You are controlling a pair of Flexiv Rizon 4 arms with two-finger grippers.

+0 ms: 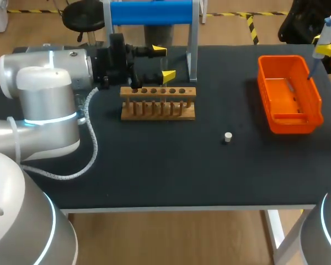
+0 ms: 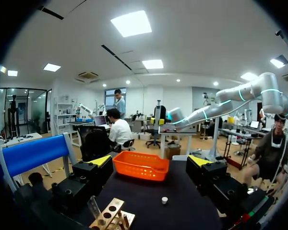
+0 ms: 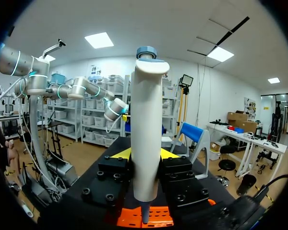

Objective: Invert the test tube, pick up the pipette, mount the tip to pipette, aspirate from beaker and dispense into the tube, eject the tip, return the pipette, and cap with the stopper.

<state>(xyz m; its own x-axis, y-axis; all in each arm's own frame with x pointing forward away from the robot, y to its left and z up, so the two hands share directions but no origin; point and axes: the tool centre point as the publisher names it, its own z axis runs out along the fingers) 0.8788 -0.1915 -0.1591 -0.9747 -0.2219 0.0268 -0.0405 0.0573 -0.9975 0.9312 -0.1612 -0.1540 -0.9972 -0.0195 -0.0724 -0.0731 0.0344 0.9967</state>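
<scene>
My right gripper (image 1: 323, 49) is shut on a white pipette (image 1: 326, 34) at the table's far right, above the back of the orange bin (image 1: 289, 95). Its thin lower end (image 1: 311, 70) hangs over the bin. In the right wrist view the pipette (image 3: 146, 129) stands upright between the fingers, and the bin (image 3: 158, 216) lies below. My left gripper (image 1: 164, 62) is open just behind the wooden tube rack (image 1: 158, 103). A clear glass test tube stands in the rack (image 2: 110, 216). A small white stopper (image 1: 228, 137) lies mid-table.
A blue roll on a metal stand (image 1: 151, 12) rises at the back, right behind my left gripper. From the left wrist, the orange bin (image 2: 141, 165) is ahead of my open gripper (image 2: 151, 163), with the stopper (image 2: 164, 200) nearer.
</scene>
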